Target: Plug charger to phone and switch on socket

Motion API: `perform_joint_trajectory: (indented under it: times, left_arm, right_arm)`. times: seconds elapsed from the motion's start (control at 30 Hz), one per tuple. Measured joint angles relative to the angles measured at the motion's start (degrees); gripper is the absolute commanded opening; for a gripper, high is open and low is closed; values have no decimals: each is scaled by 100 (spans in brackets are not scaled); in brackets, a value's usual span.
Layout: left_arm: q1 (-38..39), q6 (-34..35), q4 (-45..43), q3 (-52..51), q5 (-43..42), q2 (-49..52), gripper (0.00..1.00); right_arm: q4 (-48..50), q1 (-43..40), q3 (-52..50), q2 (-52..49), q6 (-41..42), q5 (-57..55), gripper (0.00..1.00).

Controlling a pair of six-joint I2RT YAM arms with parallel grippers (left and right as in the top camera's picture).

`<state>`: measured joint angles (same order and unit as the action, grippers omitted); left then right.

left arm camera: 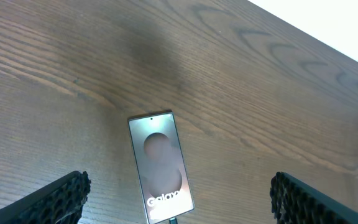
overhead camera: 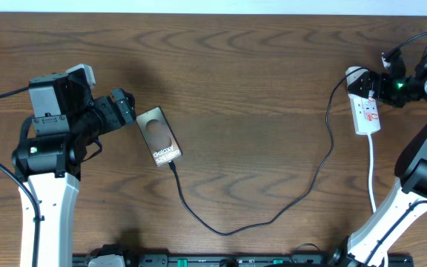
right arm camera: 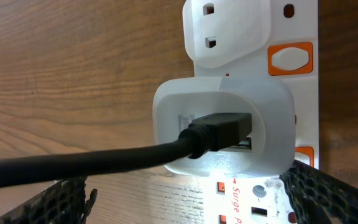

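The phone (overhead camera: 159, 136) lies screen-up on the wooden table at the left, "Galaxy" lettering showing; it also shows in the left wrist view (left arm camera: 160, 165). The black charger cable (overhead camera: 273, 216) runs from the phone's lower end across the table to a white adapter (right arm camera: 222, 127) plugged into the white socket strip (overhead camera: 365, 110) at the far right. My left gripper (overhead camera: 127, 110) is open, just left of the phone, its fingers (left arm camera: 179, 199) wide on either side. My right gripper (overhead camera: 382, 83) is open over the strip (right arm camera: 294, 25), with an orange switch (right arm camera: 289, 58) beside the adapter.
The strip's white lead (overhead camera: 371, 174) runs toward the front edge by the right arm's base (overhead camera: 414, 178). The left arm's base (overhead camera: 47, 152) stands at the left. A dark rail (overhead camera: 236, 260) lines the front edge.
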<state>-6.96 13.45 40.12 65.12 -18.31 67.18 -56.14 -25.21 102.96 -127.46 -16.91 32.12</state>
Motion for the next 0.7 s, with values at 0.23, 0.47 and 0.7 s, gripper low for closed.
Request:
perform_joint_trajectory:
  times: [0.23, 0.47, 0.7]
  left_arm:
    - [0, -2, 0, 0, 0, 0, 95]
    - [0, 0, 0, 0, 0, 0, 95]
    - [0, 0, 0, 0, 0, 0, 95]
  right_arm:
    - [-46, -17, 33, -195, 31, 175, 99]
    - [-188, -33, 85, -219, 42, 234, 99]
    - [-787, -31, 348, -299, 291, -11, 99]
